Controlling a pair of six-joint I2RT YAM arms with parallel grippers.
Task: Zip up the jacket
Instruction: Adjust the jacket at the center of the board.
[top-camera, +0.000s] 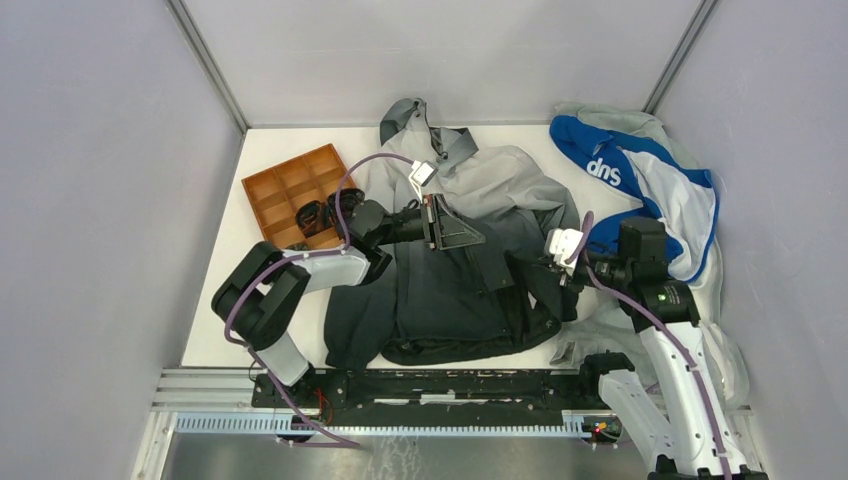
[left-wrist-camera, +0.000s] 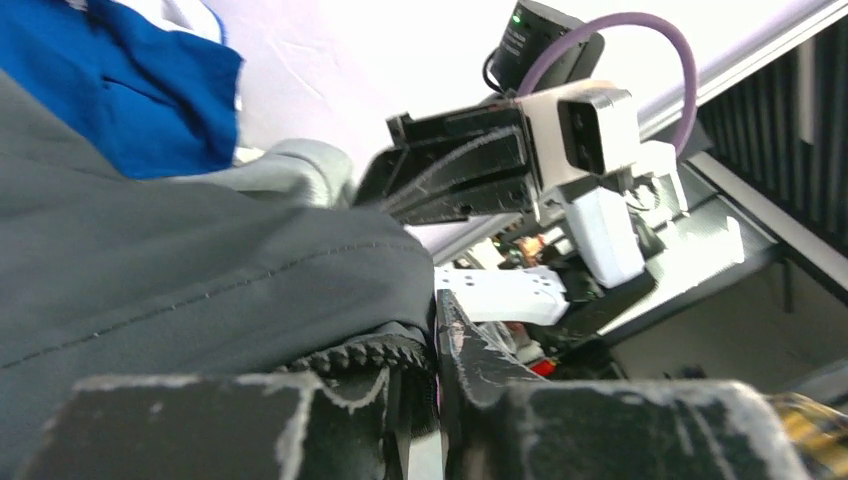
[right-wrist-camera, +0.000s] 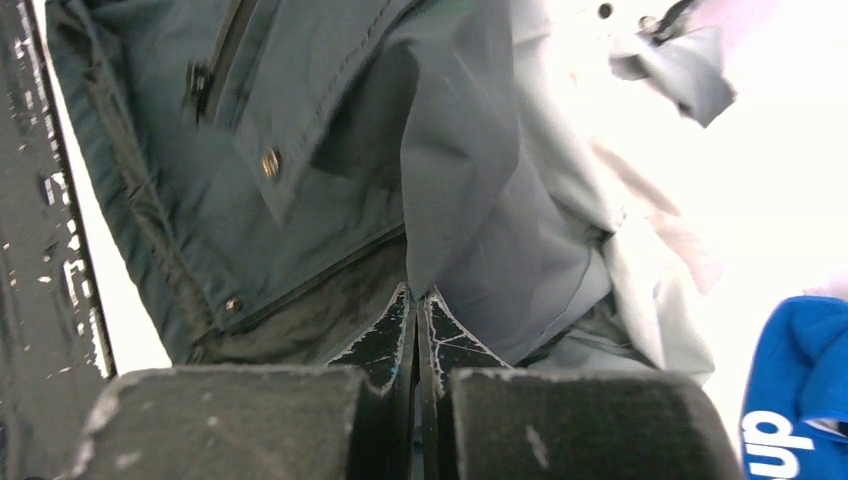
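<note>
- Top: large hooded jacket, light grey fading to black (top-camera: 450, 290), spread on white counter (top-camera: 230, 300); left gripper (top-camera: 476, 240) over its middle, right gripper (top-camera: 535, 265) at its right edge.
- Left wrist: jaws narrow, pinching jacket's zipper edge.
- Right wrist: jaws closed together, tips at a jacket fold.

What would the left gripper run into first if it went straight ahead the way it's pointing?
The jacket, whose fabric lies right at the left gripper. Beyond that fold the right gripper seems in line, depth unclear.

white table (top-camera: 300, 140) between plain pale grey walls (top-camera: 100, 150)
</note>
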